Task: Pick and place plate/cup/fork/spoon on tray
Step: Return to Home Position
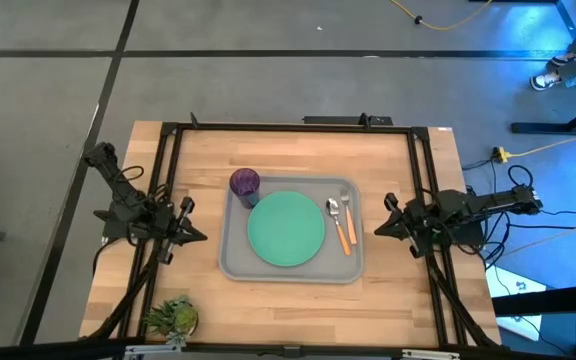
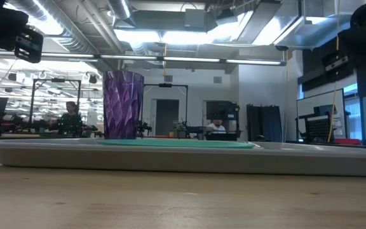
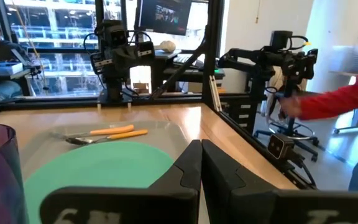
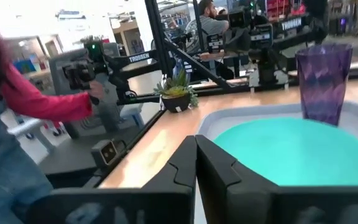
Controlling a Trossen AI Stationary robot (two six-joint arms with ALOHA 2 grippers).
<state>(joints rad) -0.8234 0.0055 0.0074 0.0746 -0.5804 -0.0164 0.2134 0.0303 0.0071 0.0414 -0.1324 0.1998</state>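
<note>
The light-grey tray (image 1: 236, 262) lies in the middle of the table. On it lie the green plate (image 1: 286, 228), the purple cup (image 1: 245, 184) upright at its far left corner, and the spoon (image 1: 335, 219) and fork (image 1: 348, 222) side by side along its right side. My left gripper (image 1: 200, 236) is shut and empty, left of the tray. My right gripper (image 1: 380, 229) is shut and empty, right of the tray. The left wrist view shows the plate (image 3: 98, 171) and the cutlery (image 3: 107, 134); the right wrist view shows the cup (image 4: 323, 81).
A small green plant (image 1: 173, 318) stands near the table's front left corner. A black frame (image 1: 288, 128) runs around the table. A person's red sleeve (image 3: 340, 102) shows beyond the table's edge, and people sit in the room behind.
</note>
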